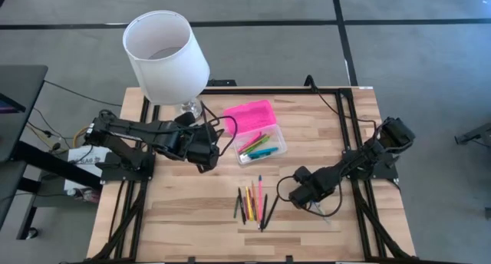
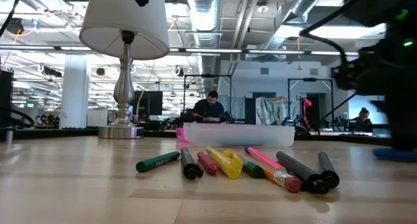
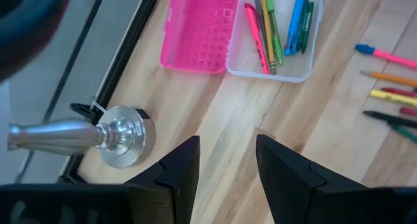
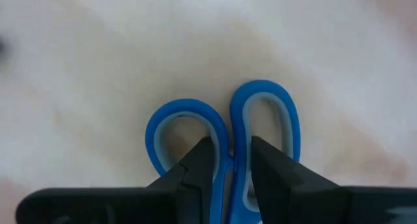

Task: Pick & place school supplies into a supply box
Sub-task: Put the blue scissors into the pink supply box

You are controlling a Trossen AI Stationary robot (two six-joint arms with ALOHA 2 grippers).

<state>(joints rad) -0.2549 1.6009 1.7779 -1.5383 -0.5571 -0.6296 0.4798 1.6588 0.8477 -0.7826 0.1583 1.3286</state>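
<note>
Right gripper (image 4: 225,160): low over the worktop (image 1: 192,210), fingers pinching the blue-handled scissors (image 4: 228,142) at the handle loops | Left gripper (image 3: 227,160): fingers spread, holding nothing, near the lamp base (image 3: 120,134) | Supply box (image 1: 265,145): open, pink lid flat beside its clear base, several pens inside | Loose pens (image 1: 252,199): on worktop, between the two arms

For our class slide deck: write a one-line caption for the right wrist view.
Right tool closed on the blue-handled scissors at the handle loops, over the wooden table.
</note>
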